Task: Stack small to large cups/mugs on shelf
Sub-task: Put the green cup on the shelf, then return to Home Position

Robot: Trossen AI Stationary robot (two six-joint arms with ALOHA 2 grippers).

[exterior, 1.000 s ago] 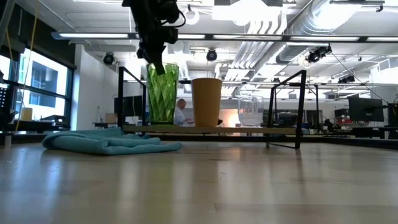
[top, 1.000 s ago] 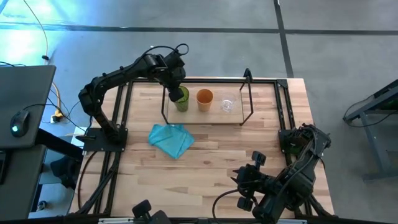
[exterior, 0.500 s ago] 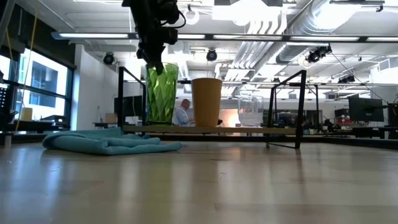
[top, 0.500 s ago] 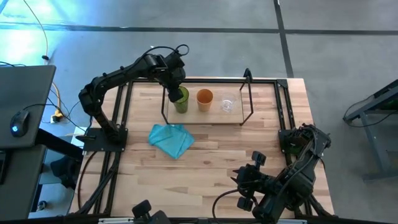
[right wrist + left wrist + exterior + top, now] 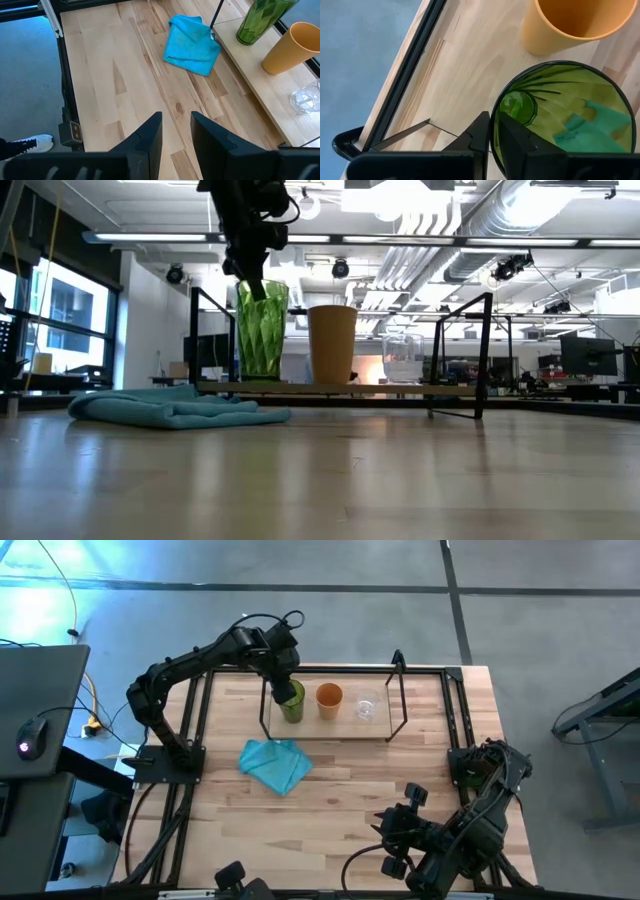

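Your left gripper [image 5: 285,686] is pinching the rim of the green cup [image 5: 292,702], one finger inside the mouth and the other outside the wall, the fingers narrowed onto that rim. The green cup is standing upright on the shelf [image 5: 330,727] at its left end, its long axis vertical and its mouth facing up. Just beside it the orange cup [image 5: 329,700] is sitting upright too, and the clear cup [image 5: 367,708] is standing a little farther right on the same board. The teal cloth [image 5: 275,764] is lying on the table [image 5: 330,810] in front of the shelf. Your right gripper [image 5: 176,131] is waiting at the table's near right corner, its fingers parted a little and holding nothing.
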